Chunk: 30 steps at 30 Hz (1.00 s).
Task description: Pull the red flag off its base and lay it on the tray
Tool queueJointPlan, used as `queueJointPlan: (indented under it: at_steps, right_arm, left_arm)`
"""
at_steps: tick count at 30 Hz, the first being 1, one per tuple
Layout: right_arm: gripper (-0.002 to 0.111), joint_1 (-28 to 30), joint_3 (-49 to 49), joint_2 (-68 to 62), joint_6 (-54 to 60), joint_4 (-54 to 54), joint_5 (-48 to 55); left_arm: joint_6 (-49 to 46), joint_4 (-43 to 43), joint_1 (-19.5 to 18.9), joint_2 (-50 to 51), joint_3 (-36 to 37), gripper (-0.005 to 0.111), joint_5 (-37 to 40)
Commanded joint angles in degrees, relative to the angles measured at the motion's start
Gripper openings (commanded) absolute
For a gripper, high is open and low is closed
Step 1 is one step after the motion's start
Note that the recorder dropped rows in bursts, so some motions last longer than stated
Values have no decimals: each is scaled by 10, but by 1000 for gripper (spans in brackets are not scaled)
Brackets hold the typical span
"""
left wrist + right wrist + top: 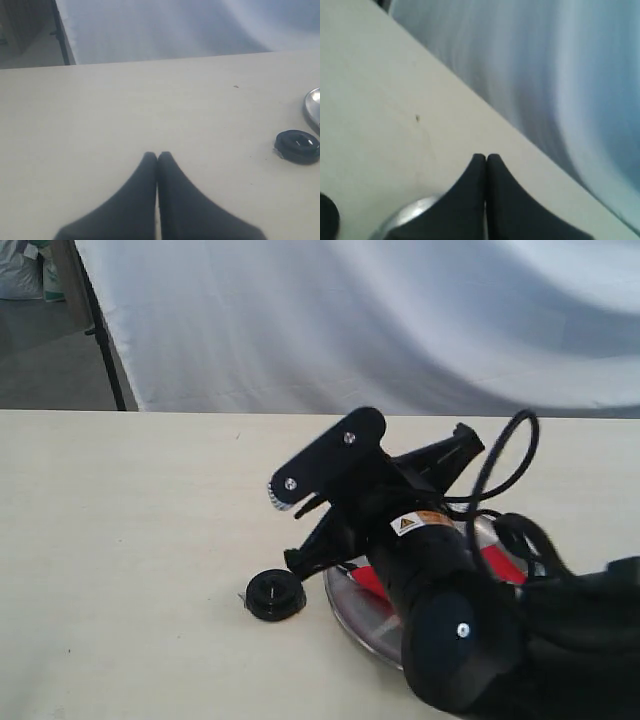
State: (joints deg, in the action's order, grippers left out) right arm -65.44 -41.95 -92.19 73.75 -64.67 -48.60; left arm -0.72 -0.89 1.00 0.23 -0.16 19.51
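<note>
The red flag (371, 581) lies in the tray (349, 618); only patches of its red cloth show beside my right arm, and its stick is mostly hidden. The base (275, 595) sits bare on the table, just left of the tray. My right gripper (283, 495) hovers above the tray's far left side, shut with nothing between its fingers. Its wrist view shows the shut right gripper (486, 156) over the tray rim (408, 212). My left gripper (157, 154) is shut and empty, well above the table, with the base (298, 145) and the tray edge (312, 107) off to one side.
The pale wooden table (130, 540) carries the base and tray. A white cloth backdrop (360, 320) hangs behind its far edge, beside a black stand leg (105, 350). My right arm's body and cables (470, 630) cover most of the tray.
</note>
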Motion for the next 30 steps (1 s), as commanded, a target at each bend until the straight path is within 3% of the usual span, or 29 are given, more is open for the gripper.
queueJointPlan:
  at_steps: [1,9,15,19,26,30]
  right_arm:
    - [0,-23,-11,87,-29,34,-1]
    - [0,9,-11,209,-38,56,77]
    - [0,96,-11,294,-39,57,224]
    - [0,191,-10,360,-56,57,353]
    - [0,405,-10,492,-87,56,593]
    - [0,476,-10,559,-91,44,703]
  left_arm:
    - [1,-5,-3,-2,2,0,0]
    - [1,-5,-3,-2,2,0,0]
    - [1,-5,-3,-2,2,0,0]
    - [1,-5,-3,-2,2,0,0]
    - [1,-5,-3,-2,2,0,0]
    - [1,-5,-3,-2,2,0,0]
